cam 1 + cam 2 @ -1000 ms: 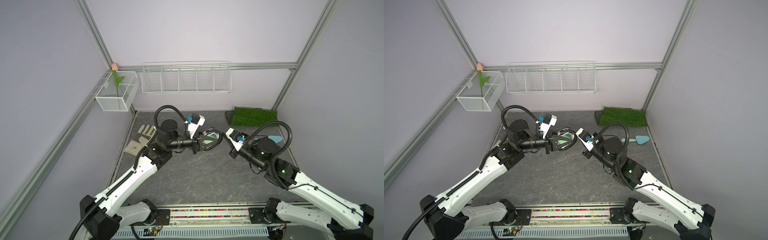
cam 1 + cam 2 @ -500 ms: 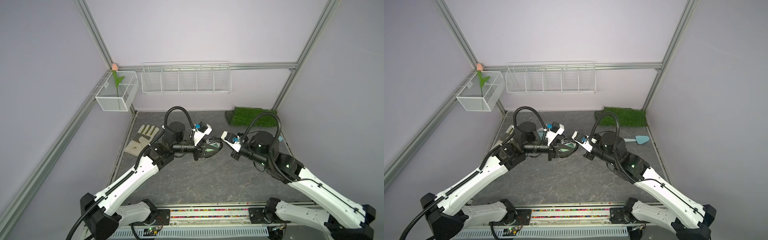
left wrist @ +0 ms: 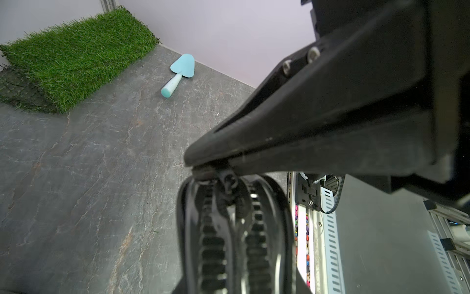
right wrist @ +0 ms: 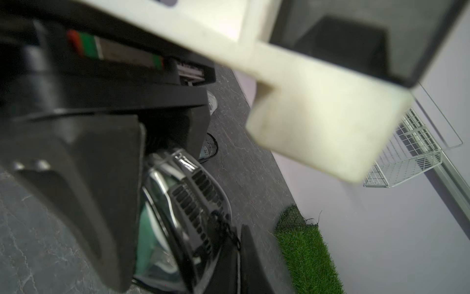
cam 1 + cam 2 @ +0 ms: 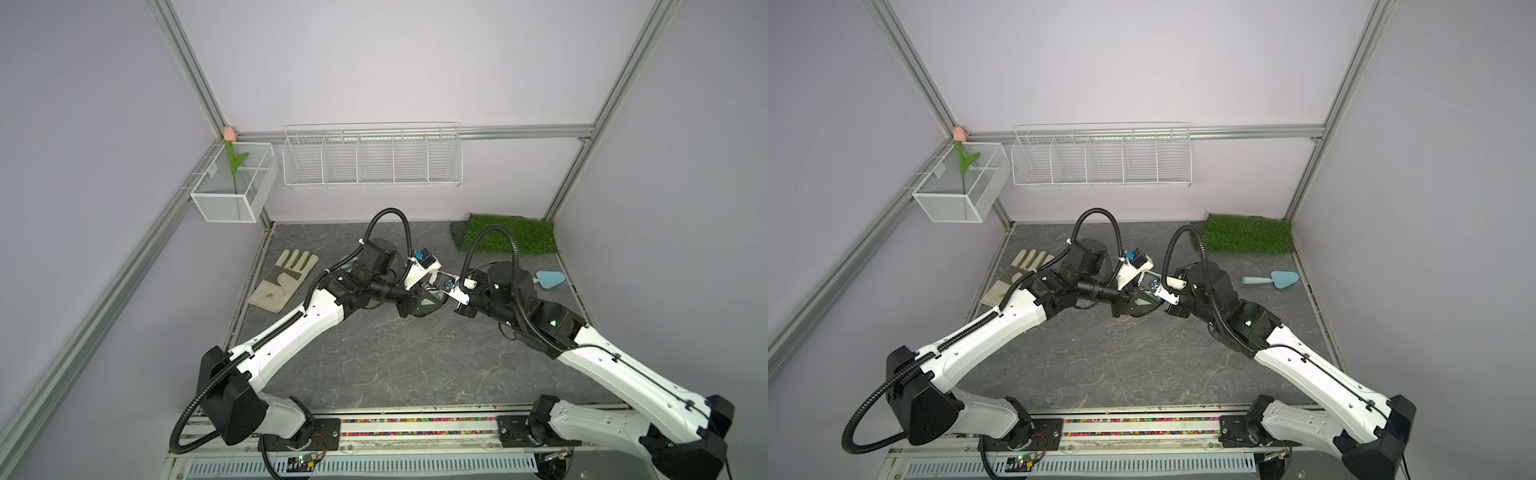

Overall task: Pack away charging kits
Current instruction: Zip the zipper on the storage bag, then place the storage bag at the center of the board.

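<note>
The teal charger block [image 5: 1144, 302] lies inside the round zip case [image 3: 229, 241], between the left pincer's [image 5: 417, 307] jaws. The zip looks part-done. To close it cleanly, draw the zip pull [image 3: 227, 179] along the rim's curve while the case is braced. The left pincer, partly spread, clamps the case. The right pincer [image 3: 190, 159] is clenched on the pull at its tip.

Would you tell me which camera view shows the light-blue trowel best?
The left wrist view: the trowel lies whole and largest there. Both top views show it small; in a top view the right arm hides its handle. The right wrist view misses it.
</note>
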`<state>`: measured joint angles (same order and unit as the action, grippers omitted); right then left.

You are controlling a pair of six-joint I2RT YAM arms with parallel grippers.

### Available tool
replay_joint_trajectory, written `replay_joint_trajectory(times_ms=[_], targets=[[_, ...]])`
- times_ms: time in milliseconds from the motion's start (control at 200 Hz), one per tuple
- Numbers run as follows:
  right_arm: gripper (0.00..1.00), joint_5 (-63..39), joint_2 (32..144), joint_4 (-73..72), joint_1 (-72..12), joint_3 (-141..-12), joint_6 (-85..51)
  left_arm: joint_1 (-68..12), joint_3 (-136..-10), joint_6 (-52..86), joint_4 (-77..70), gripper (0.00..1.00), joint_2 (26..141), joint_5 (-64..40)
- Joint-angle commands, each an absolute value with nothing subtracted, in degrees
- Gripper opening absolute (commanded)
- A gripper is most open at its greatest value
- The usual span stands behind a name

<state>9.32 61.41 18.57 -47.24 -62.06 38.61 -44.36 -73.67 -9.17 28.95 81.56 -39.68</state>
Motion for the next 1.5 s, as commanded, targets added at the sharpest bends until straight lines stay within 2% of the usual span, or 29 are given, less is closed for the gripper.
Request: replay_joint_trajectory(times_ms=[0,240,335,375,420,440,520,610,670,755,865,945,1020,1125,1130,1135,1145,1160,1250,1360,1425,1495], targets=[[0.07,6.96,62.27,0.29,-46.68,-64.05,41.04,-46.16,-74.84,-14.09,38.07,0.0,83.86,-43.68],[0.07,1.39,64.18,2.95,-46.76,-66.07,41.07,-46.92,-76.0,-15.36,39.64,0.0,86.4,-42.26],[0.08,3.61,62.59,-0.19,-46.28,-64.24,36.03,-45.99,-76.63,-11.87,36.82,0.0,86.48,-39.12],[0.26,3.42,60.95,-0.43,-45.38,-63.18,32.88,-44.81,-75.85,-7.09,32.77,0.0,86.12,-38.24],[0.54,3.53,58.42,-0.69,-44.5,-61.15,29.64,-42.63,-72.27,2.67,22.71,0.0,85.44,-36.18],[0.62,4.03,57.11,-0.7,-44.28,-60.16,28.41,-41.68,-70.33,7.93,17.81,0.0,85.22,-34.63],[0.85,9.86,51.25,-0.24,-44.19,-55.67,22.87,-39.05,-59.27,28.22,-6.1,0.0,85.98,-28.11],[1.0,20.71,46.09,1.02,-44.07,-52.04,14.49,-38.85,-50.0,44.5,-28.58,0.0,91.01,-23.49],[0.89,29.11,43.94,2.97,-43.87,-51.0,6.72,-38.85,-47.01,52.75,-40.36,0.0,96.85,-22.47],[0.89,36.96,43.41,8.81,-43.3,-51.28,-3.46,-38.76,-45.07,63.25,-55.65,0.0,107.13,-21.45],[0.89,46.64,44.58,18.75,-43.17,-53.39,-13.94,-39.23,-46.9,73.05,-68.1,0.0,120.21,-21.15],[0.89,49.23,42.69,21.55,-43.11,-53.24,-17.72,-39.85,-44.97,75.02,-72.35,0.11,123.97,-17.5],[0.89,47.82,39.03,14.64,-43.13,-47.9,-14.73,-40.31,-41.66,73.33,-69.63,0.26,121.68,-13.4],[0.89,49.2,37.03,9.1,-43.02,-43.01,-9.14,-42.53,-38.22,72.04,-64.99,0.6,117.83,-9.18],[0.89,49.21,37.1,9.08,-42.95,-42.95,-8.7,-42.67,-38.09,72.01,-64.79,0.68,117.58,-8.98],[0.89,49.21,37.14,9.06,-42.97,-42.83,-8.3,-42.74,-37.94,71.95,-64.65,0.82,117.41,-8.8],[0.89,49.22,37.28,9.06,-42.98,-42.7,-7.64,-43.01,-37.59,71.91,-64.2,0.93,117.11,-8.46],[0.89,49.17,37.5,8.98,-42.82,-42.57,-6.09,-43.48,-37.0,71.85,-63.62,0.98,116.56,-7.84],[0.89,49.87,40.89,7.73,-41.57,-41.27,0.21,-46.14,-32.48,71.72,-61.13,0.99,113.4,-2.55],[0.89,47.29,45.0,1.28,-36.29,-37.26,4.97,-47.04,-28.86,69.09,-56.07,0.99,107.78,0.4],[0.89,46.96,47.96,-2.08,-31.42,-34.98,3.12,-47.23,-28.75,65.94,-44.36,0.99,101.19,2.66],[0.89,48.06,52.26,-7.62,-27.35,-31.75,1.63,-49.18,-28.22,63.79,-29.24,0.99,91.93,9.96]])
